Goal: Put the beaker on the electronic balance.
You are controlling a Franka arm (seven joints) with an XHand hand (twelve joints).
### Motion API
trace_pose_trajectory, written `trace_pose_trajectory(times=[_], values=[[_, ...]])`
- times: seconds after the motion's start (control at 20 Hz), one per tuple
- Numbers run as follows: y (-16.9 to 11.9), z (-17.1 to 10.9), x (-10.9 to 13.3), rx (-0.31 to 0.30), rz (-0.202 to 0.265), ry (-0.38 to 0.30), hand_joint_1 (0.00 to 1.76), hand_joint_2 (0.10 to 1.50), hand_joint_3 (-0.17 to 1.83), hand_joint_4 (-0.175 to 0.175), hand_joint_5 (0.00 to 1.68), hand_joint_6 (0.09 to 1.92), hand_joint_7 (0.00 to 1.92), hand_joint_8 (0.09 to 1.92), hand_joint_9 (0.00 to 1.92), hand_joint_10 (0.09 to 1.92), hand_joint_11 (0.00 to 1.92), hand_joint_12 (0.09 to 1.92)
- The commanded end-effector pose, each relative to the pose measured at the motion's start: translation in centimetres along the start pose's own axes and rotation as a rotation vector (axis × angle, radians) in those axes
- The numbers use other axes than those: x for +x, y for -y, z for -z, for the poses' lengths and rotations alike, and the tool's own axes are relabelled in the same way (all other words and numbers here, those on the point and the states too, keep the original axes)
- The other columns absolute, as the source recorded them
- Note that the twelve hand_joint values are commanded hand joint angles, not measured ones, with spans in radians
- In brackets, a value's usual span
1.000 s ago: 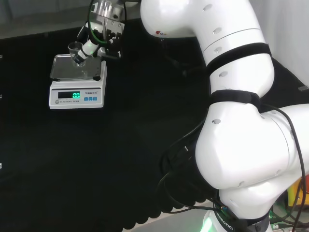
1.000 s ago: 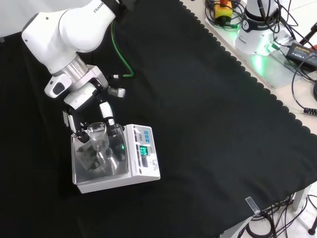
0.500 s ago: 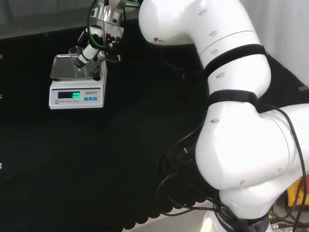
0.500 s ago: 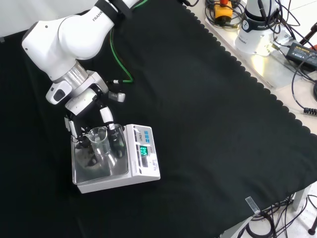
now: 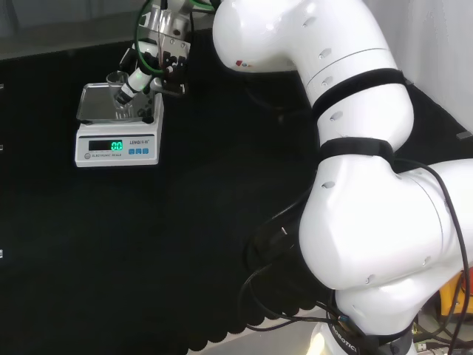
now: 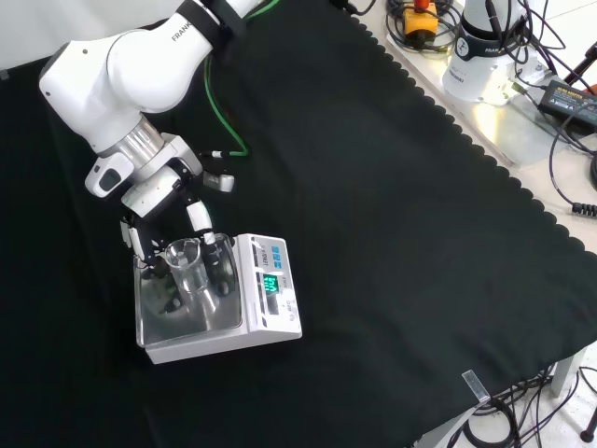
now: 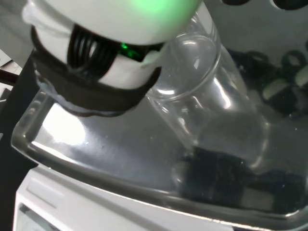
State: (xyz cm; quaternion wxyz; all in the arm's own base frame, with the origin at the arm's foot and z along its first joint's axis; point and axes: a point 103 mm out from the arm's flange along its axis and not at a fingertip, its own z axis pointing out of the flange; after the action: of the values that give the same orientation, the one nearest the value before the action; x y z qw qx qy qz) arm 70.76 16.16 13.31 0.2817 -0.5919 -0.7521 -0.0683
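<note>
A clear glass beaker [image 6: 187,268] stands about upright on the steel pan [image 6: 173,322] of the white electronic balance [image 6: 266,317]. My hand [image 6: 160,198] reaches down from the view's top, its fingers [image 6: 198,217] curled round the beaker with dark tips on either side. In the head view the hand [image 5: 140,70] hangs over the balance [image 5: 118,144] at the far left, with the beaker [image 5: 118,95] on the pan [image 5: 96,103]. Close up in the wrist view, the beaker [image 7: 211,96] meets the pan [image 7: 96,159], and a white and black finger [image 7: 96,57] lies against its wall.
A green cable [image 6: 224,112] trails along the arm. Beyond the cloth's scalloped edge [image 6: 522,201], at the front view's top right, lie the arm's base [image 6: 485,47], a power brick [image 6: 569,93] and wires. Bare black cloth spreads right of the balance.
A second ago the beaker was tilted in the hand over the pan; now it stands upright on it. The hand has shifted slightly, fingers still round the glass.
</note>
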Motion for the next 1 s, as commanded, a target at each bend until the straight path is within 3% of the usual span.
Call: trace_pose_trajectory(times=[0.05,0.1,0.15,0.2,0.3,0.4,0.6,0.8,0.85,1.0], values=[[0.1,0.6,0.1,0.158,0.027,-0.004,1.04,0.67,0.56,0.08,1.0,0.68,1.39,0.11,1.41,0.17,0.73,1.29],[0.2,0.9,0.2,0.174,0.032,0.007,0.96,0.66,0.5,0.0,0.71,0.64,1.17,0.09,1.21,0.12,0.59,1.33],[0.4,1.2,0.4,0.185,0.038,0.022,0.89,0.64,0.44,-0.049,0.47,0.53,0.92,0.09,1.01,0.09,0.44,1.38],[0.6,1.5,0.5,0.19,0.042,0.031,0.83,0.64,0.39,-0.074,0.31,0.39,0.72,0.09,0.84,0.09,0.32,1.42],[0.9,2.3,0.7,0.203,0.045,0.046,0.75,0.65,0.3,-0.088,0.16,0.18,0.44,0.09,0.57,0.09,0.13,1.48],[1.3,2.9,0.8,0.213,0.044,0.058,0.71,0.65,0.24,-0.088,0.1,0.09,0.3,0.09,0.44,0.09,0.03,1.48],[2.4,4.6,0.4,0.201,0.046,0.051,0.67,0.67,0.19,-0.084,0.06,0.09,0.2,0.09,0.34,0.09,0.0,1.43],[4.7,7.2,-0.7,0.164,0.134,-0.097,0.66,0.68,0.16,-0.091,0.11,0.09,0.25,0.09,0.36,0.09,0.0,1.43],[5.5,8.0,-1.0,0.155,0.162,-0.13,0.65,0.7,0.13,-0.094,0.14,0.09,0.23,0.17,0.35,0.14,0.0,1.44],[8.8,10.7,-2.2,0.118,0.23,-0.203,0.64,0.74,0.06,-0.098,0.21,0.09,0.11,0.66,0.19,0.69,0.0,1.51]])
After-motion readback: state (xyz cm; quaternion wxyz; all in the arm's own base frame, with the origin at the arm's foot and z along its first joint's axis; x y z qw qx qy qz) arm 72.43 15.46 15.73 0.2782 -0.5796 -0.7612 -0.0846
